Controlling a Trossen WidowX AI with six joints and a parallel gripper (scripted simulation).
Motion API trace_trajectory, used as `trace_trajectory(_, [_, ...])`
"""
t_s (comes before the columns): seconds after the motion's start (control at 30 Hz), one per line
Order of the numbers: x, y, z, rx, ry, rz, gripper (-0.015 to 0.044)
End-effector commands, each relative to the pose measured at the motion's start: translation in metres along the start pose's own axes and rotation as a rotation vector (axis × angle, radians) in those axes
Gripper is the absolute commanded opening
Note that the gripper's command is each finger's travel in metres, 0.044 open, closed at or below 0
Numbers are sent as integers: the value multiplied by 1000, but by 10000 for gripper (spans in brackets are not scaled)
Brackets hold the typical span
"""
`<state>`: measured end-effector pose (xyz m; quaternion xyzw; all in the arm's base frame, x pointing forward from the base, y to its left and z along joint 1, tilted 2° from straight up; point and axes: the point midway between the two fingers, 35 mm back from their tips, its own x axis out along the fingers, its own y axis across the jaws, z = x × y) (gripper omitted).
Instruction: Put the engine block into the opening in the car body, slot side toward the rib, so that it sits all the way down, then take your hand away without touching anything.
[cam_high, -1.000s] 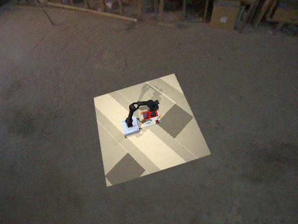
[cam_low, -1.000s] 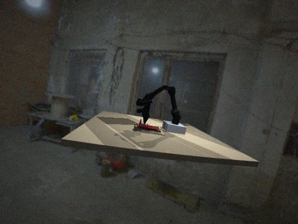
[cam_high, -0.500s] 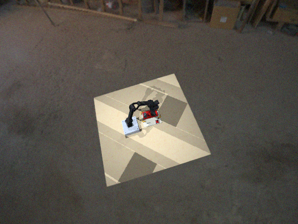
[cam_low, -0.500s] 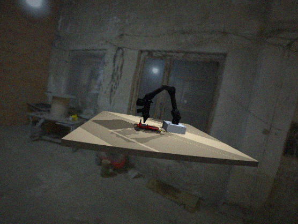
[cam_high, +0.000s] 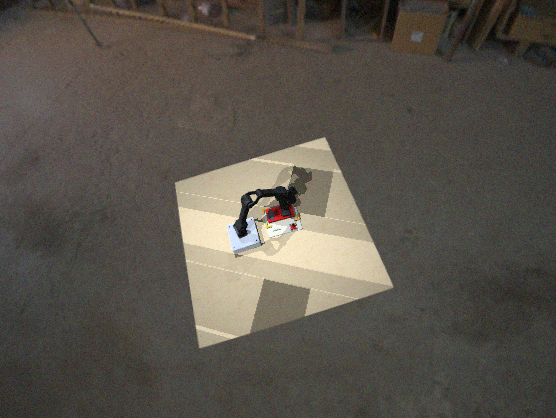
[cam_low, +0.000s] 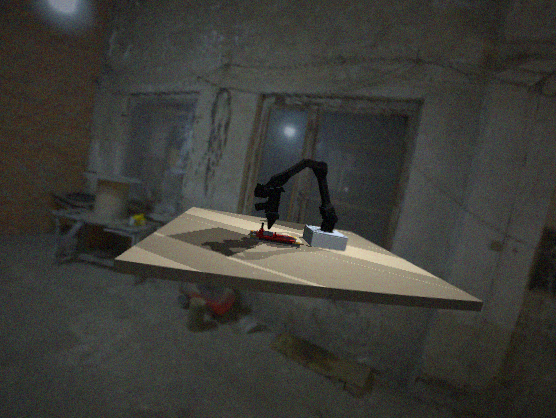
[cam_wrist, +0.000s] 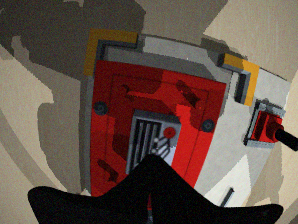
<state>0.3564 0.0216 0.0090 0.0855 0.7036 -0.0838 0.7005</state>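
Note:
The red car body (cam_high: 278, 219) (cam_low: 285, 239) (cam_wrist: 200, 147) lies flat on a white and grey base. The grey engine block (cam_wrist: 145, 134) with dark slots and a small red round part sits inside the opening in the body, slots toward the left in the wrist view. Its lower end is hidden behind the fingers, and its exact depth and the rib cannot be made out. My gripper (cam_high: 286, 206) (cam_low: 270, 228) (cam_wrist: 152, 160) is shut and empty, fingertips together, pointing down above the block. Whether the tips touch it cannot be told.
The white and grey base (cam_wrist: 227, 135) has yellow corner brackets (cam_wrist: 114, 37) (cam_wrist: 240, 65) around the body. A red part with a black peg (cam_wrist: 267, 127) stands to the right in the wrist view. The arm's white mounting box (cam_high: 244, 242) (cam_low: 325, 241) stands beside the base on the wooden table (cam_high: 330, 260) (cam_low: 370, 280).

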Motion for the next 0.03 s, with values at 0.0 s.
trace_trajectory(0.0, [-1,0,0,-4,1,2,0])
